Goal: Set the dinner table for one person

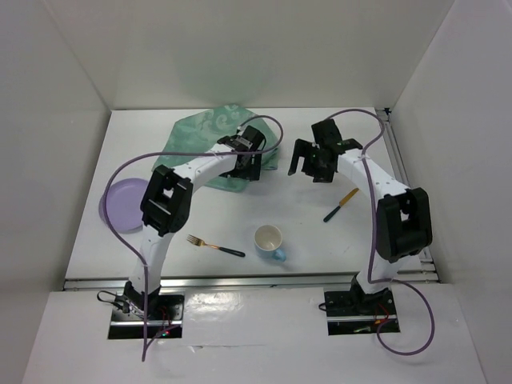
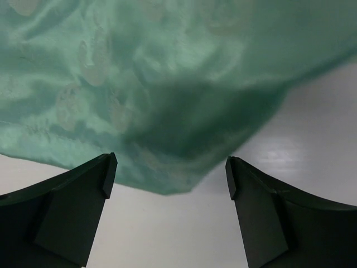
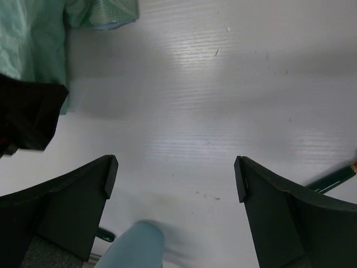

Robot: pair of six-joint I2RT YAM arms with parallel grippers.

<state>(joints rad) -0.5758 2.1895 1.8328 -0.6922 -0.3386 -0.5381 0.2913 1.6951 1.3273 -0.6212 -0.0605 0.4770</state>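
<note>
- The dinner table (image 1: pixel 298 218) is a large white surface with metal rail edges. It lies under both arms and fills most of the top view.
- The left pincer (image 2: pixel 170 173) stands wide open with nothing between its fingers. It hovers low over the near edge of a teal-green patterned cloth (image 2: pixel 139 84).
- A rumpled corner of that cloth droops toward the gap between the left fingertips without touching either one. Its shadowed fold fills the middle of the left wrist view, and bare table shows below and to the right.
- The right pincer (image 3: pixel 173 173) is also spread fully open and holds nothing. It hangs over bare table, just to the right of the left pincer.
- In the right wrist view, the cloth sits ahead and to the left of the right pincer. A dark part of the left arm blocks the cloth's lower edge.
- A light blue mug (image 1: pixel 270 242) stands upright behind the right pincer, towards the arm bases, roughly midway between the two arms.
- A fork (image 1: pixel 214 246) with a gold head and dark handle lies flat just left of the mug.
- A knife (image 1: pixel 341 206) with a dark green handle lies beside the right arm's forearm, behind and to the right of the right pincer.
- A lilac plate (image 1: pixel 120 204) rests far left, partly hidden by the left arm's elbow.
</note>
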